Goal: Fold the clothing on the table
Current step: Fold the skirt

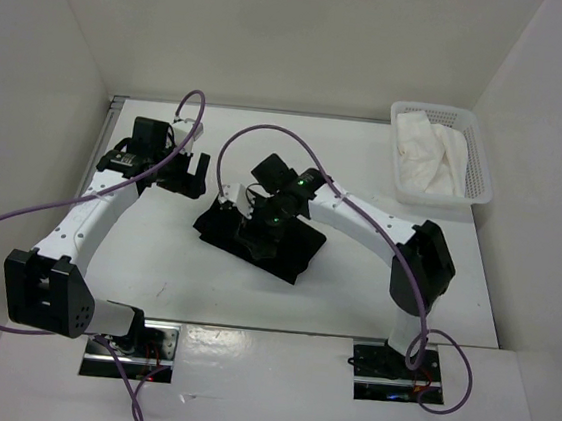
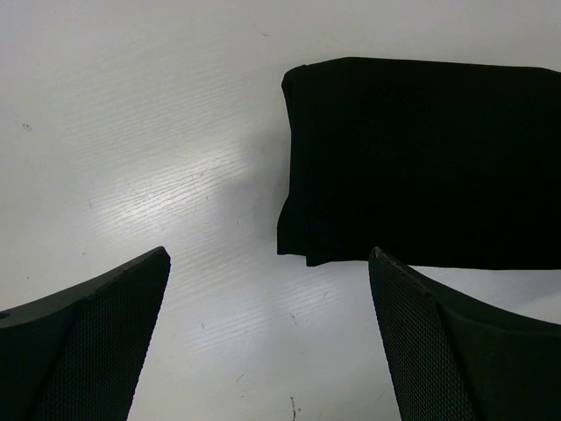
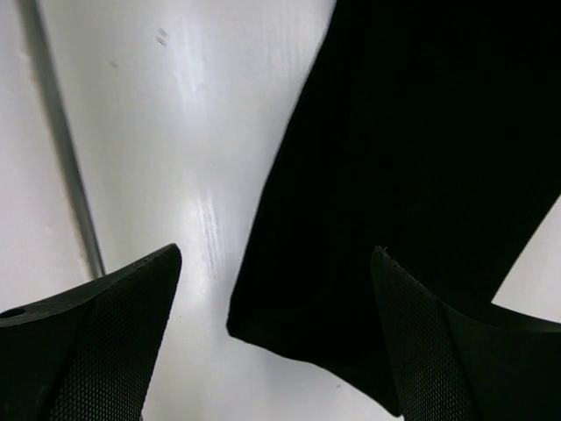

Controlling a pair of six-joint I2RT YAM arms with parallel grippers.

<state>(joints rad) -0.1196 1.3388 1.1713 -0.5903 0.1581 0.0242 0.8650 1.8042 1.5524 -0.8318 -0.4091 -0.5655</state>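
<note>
Black soft-fabric clothing [image 1: 298,258], roughly rectangular: lies flat at the centre of the overhead frame, on the large flat white worktop [image 1: 153,278]. Its edges look straight, and one corner shows stacked layers in the left wrist view. I judge it already folded over at least once; a further fold or a final tidy may remain.

Left tool [image 1: 184,174], dark, two-fingered: spread wide, nothing between the fingers. It hangs in the upper left of the overhead frame, apart from the clothing. The garment's short edge lies ahead of it, upper right in its own camera. I take this as a waiting station that leaves that edge reachable.

Right tool [image 3: 276,254], dark, two-fingered: spread wide, pinching nothing that I can see. It points down over the clothing near centre frame. One finger sits above bare worktop, the other above fabric, straddling a long edge near a corner. That placement suits taking the edge; whether the fingers touch the cloth I cannot tell.

White mesh plastic basket [image 1: 481,171], upper right, well apart: holds a crumpled white cloth [image 1: 427,156], not part of this job.

Thin metal rail [image 3: 61,149]: runs along the worktop's edge, at the left of the right wrist view.
</note>
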